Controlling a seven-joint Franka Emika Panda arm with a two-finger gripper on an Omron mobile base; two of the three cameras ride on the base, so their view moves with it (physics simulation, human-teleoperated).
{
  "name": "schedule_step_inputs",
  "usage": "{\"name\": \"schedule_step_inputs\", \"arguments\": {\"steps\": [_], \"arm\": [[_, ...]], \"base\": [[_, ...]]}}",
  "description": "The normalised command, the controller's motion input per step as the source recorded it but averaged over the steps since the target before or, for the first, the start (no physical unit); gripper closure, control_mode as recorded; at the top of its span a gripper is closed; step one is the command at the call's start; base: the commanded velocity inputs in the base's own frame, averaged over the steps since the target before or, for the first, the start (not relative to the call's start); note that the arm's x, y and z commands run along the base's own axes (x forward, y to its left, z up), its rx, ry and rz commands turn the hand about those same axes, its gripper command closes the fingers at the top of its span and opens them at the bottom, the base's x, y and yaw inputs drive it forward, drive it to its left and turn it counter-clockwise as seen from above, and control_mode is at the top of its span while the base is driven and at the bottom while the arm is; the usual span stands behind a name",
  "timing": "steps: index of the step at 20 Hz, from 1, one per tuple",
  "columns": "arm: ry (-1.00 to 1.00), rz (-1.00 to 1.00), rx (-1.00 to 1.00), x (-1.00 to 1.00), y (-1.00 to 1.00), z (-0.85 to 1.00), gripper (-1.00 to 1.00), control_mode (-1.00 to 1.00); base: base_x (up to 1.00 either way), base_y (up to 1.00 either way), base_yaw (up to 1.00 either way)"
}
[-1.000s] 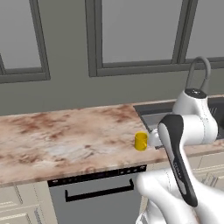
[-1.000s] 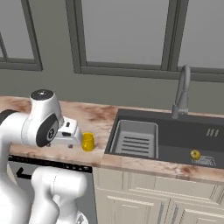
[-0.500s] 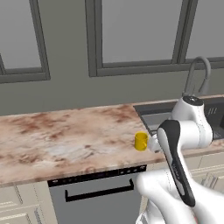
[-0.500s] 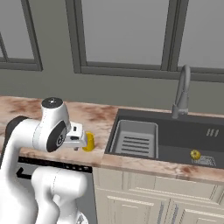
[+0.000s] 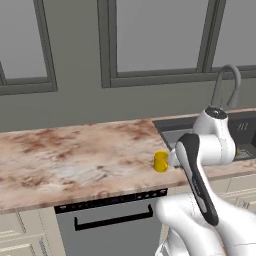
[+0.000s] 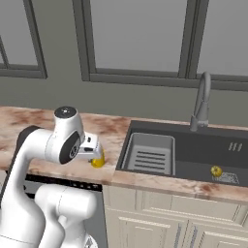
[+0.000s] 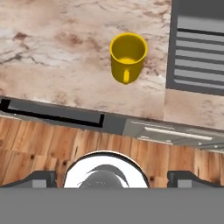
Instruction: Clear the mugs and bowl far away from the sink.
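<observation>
Mug (image 7: 127, 54): plain bright yellow, inside and out, handle same yellow. Counter (image 5: 70, 160): marbled pink-beige w/ rusty-brown blotches and paler cream patches. Sink (image 6: 193, 150): dark grey basin; rack (image 6: 149, 155) lighter grey, ribbed w/ dark stripes. Faucet (image 6: 202, 101): mid grey. Small yellow item (image 6: 216, 170) in sink, w/ a dark spot. Arm (image 5: 205, 155): white w/ black joint bands and dark cap. Claw (image 7: 113, 178) tips: dark grey. Wall (image 5: 75, 107) and window frames (image 5: 107, 45): dull olive-grey; panes pale grey. Cabinets (image 6: 160, 218): cream. Dishwasher (image 5: 107, 225): grey front, black handle and top strip. Floor (image 7: 52, 146): orange-brown wood planks.
</observation>
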Motion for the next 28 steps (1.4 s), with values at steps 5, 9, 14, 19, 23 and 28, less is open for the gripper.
{"name": "schedule_step_inputs", "arguments": {"steps": [5, 9, 14, 19, 23, 28], "arm": [[0.00, -0.19, 0.00, 0.39, 0.00, -0.09, -1.00, -1.00], [0.00, -0.15, 0.00, 0.33, 0.00, -0.26, -1.00, -1.00], [0.00, -0.03, 0.00, 0.28, 0.00, -0.20, -1.00, -1.00], [0.01, 0.07, 0.00, 0.14, 0.00, -0.26, -1.00, -1.00], [0.02, 0.13, 0.00, 0.15, 0.00, -0.23, -1.00, -1.00], [0.01, 0.05, 0.00, 0.22, 0.00, -0.26, -1.00, -1.00]], "base": [[0.00, 0.00, 0.00], [0.00, 0.00, 0.00], [0.00, 0.00, 0.00], [0.00, 0.00, 0.00], [0.00, 0.00, 0.00], [0.00, 0.00, 0.00]]}}
